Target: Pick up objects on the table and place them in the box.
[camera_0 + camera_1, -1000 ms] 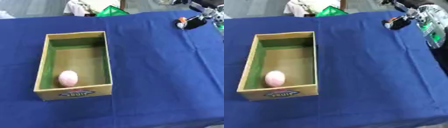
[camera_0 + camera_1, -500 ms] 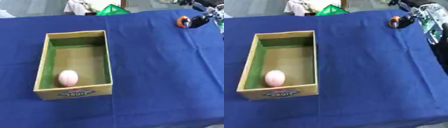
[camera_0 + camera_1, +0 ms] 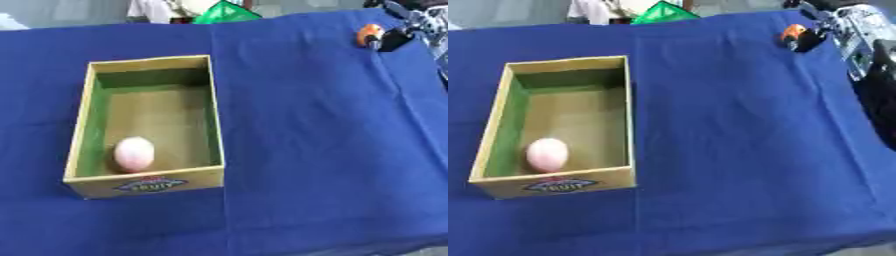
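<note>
Left eye view: our right hand is open beside one orange object; one round pink object is lying in the box.

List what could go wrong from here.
The orange object sits near the table's far right edge; a slip from the right hand could send it off the blue cloth. The carry to the box is long. A drop could strike the pink round item inside.
</note>
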